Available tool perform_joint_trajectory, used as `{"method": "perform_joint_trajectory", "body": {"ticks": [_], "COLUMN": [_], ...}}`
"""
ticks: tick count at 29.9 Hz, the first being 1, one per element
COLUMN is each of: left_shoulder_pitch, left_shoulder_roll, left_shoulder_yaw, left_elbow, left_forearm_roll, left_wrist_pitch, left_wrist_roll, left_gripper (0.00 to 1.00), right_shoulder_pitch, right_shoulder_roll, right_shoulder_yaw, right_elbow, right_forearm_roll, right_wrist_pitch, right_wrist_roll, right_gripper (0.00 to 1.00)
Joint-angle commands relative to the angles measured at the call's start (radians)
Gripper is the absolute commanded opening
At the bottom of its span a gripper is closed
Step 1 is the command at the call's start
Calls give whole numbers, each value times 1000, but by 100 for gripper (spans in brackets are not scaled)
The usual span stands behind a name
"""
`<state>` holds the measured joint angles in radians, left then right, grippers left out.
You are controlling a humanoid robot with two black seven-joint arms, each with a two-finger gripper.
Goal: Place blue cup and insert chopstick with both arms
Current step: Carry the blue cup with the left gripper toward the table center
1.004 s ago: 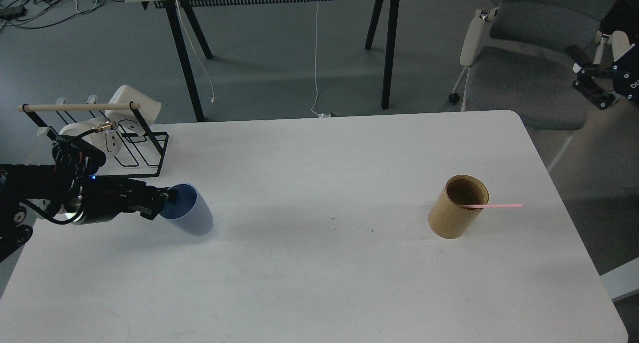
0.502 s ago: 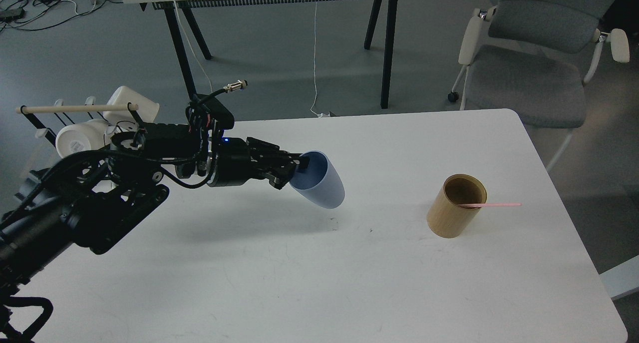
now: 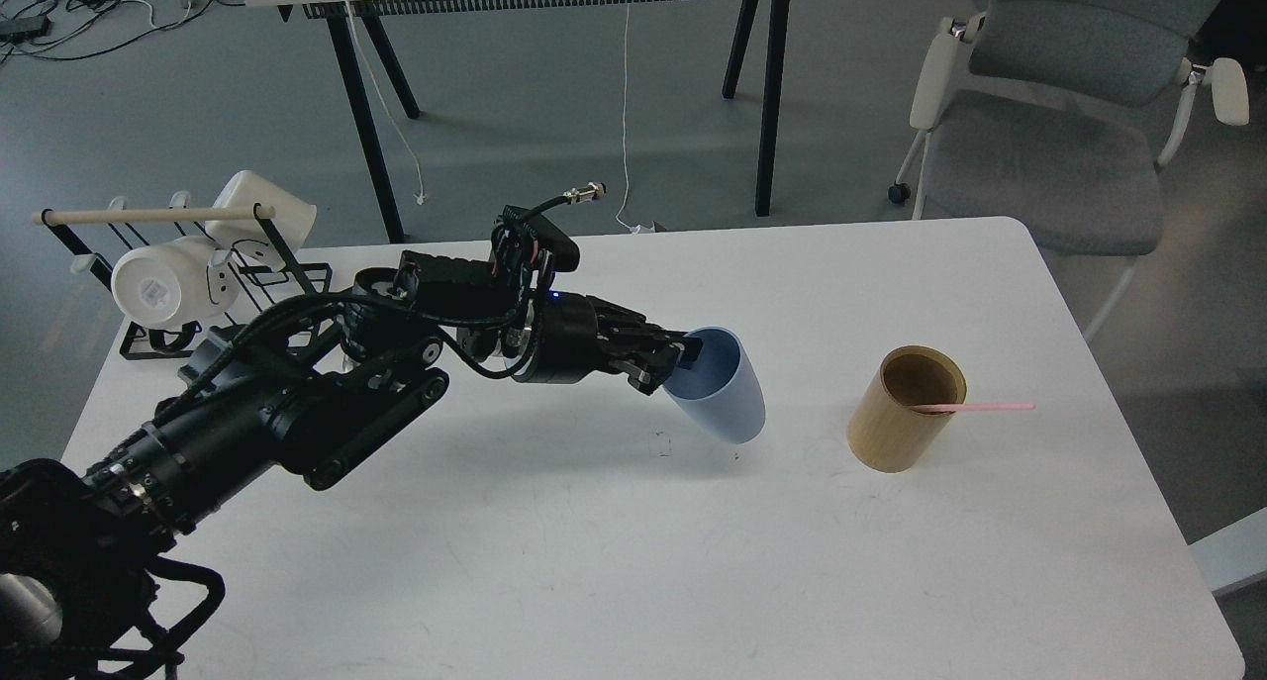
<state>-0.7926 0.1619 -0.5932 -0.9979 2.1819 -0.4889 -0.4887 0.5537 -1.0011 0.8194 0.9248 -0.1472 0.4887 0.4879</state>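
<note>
1. Our left gripper (image 3: pixel 675 358) reaches out over the middle of the white table (image 3: pixel 633 561), its black arm coming in from the near left corner and crossing the tabletop diagonally.
2. Its fingers are clamped on the rim of the blue cup (image 3: pixel 721 388), one finger inside the mouth and the other outside the wall.
3. We hold the blue cup tilted, its open mouth turned back toward the gripper and its base pointing down and to the right; whether the base touches the tabletop we cannot tell.
4. Our right gripper does not appear in this view.
5. Right of the cup, toward the right edge of the table, stands the tan bamboo cylinder (image 3: pixel 903 411), upright and apart from the cup.
6. One pink chopstick (image 3: pixel 980 407) lies across the bamboo cylinder's rim, one end inside the opening, the other sticking out level toward the right edge.
7. At the far left corner sits a black wire rack (image 3: pixel 259 276) with a pale wooden rod (image 3: pixel 148 214) across its top and white mugs (image 3: pixel 163 274) lying on it.
8. Beyond the far edge we see a grey office chair (image 3: pixel 1049 145) on the right and the black legs of another table (image 3: pixel 366 116) on the grey floor.
</note>
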Motion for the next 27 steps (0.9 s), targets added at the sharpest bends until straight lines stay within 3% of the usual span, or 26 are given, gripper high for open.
{"method": "perform_joint_trajectory", "body": {"ticks": [1, 5, 27], "left_shoulder_pitch": [-7, -8, 0], "left_shoulder_roll": [-30, -30, 88], "left_shoulder_yaw": [10, 10, 10], "left_elbow": [41, 91, 82], "left_forearm_roll": [0, 0, 0], "left_wrist_pitch": [0, 0, 10], "left_wrist_roll": [0, 0, 0], "left_gripper": [0, 0, 0], "right_shoulder_pitch": [0, -3, -18], "right_shoulder_roll": [-2, -2, -1], "right_shoulder_yaw": [0, 0, 3], "right_elbow": [-1, -12, -11], "right_forearm_roll": [0, 0, 0], "right_wrist_pitch": [0, 0, 0], "right_wrist_roll": [0, 0, 0], "right_gripper": [99, 99, 99]}}
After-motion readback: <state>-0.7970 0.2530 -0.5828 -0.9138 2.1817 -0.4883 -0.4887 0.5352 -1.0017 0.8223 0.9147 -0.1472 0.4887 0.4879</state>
